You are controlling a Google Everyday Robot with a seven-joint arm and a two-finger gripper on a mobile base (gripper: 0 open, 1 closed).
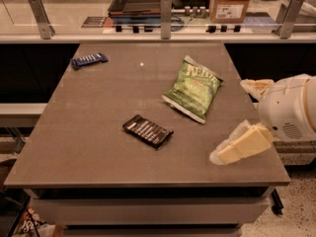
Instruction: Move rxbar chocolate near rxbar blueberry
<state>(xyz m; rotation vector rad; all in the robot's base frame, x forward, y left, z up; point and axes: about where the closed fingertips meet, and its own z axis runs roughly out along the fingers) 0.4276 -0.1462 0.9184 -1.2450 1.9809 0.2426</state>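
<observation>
- Grey-brown matte surface (89, 152) across most of the frame, with its front edge along the bottom.
- Cream-coloured hand (224, 154) at lower right, over the front right corner of the surface and angled down toward the left. Open. Nothing seen in its grasp. Touching the surface or above it: cannot tell.
- White rounded arm housing (289, 107) directly behind the hand, against the right edge of the frame.
- Black rxbar chocolate (148, 131) a little below centre, lying flat and turned diagonally with its white lettering facing up. Left of the hand and clearly apart from it.
- Green chip bag (193, 89) right of centre, flat and tilted. Up and to the right of the rxbar chocolate, near it but not touching.
- Dark-blue rxbar blueberry (89, 59) at upper left, flat near the far left corner of the surface. Well apart from the rxbar chocolate and the bag.
- Metal posts (166, 16) along the top, standing just beyond the far edge.
- Dark tray (140, 1) at top centre and a cardboard box (231, 4) at top right, both behind the posts.
</observation>
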